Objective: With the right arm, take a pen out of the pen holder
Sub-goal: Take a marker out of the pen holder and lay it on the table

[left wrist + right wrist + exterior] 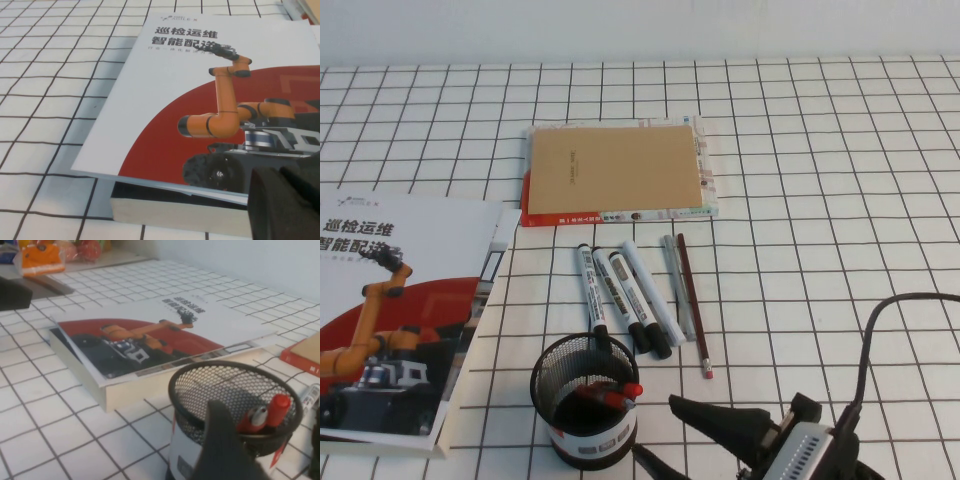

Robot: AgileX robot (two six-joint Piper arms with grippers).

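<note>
High view: the right tool (655, 427) is spread and empty, just right of the pen holder (585, 400). Red-capped pens (610, 393) sit inside it, so the grasp looks not yet made.

Left wrist view: the left tool (287, 200) hovers over the book (200, 100) left of the holder; I cannot tell its state.

Right wrist view: the pens lean on the holder's black mesh rim.

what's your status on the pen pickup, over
Right gripper open, empty, beside pen holder. Left gripper parked over book. Red pens in holder. Nothing blocking.
</note>
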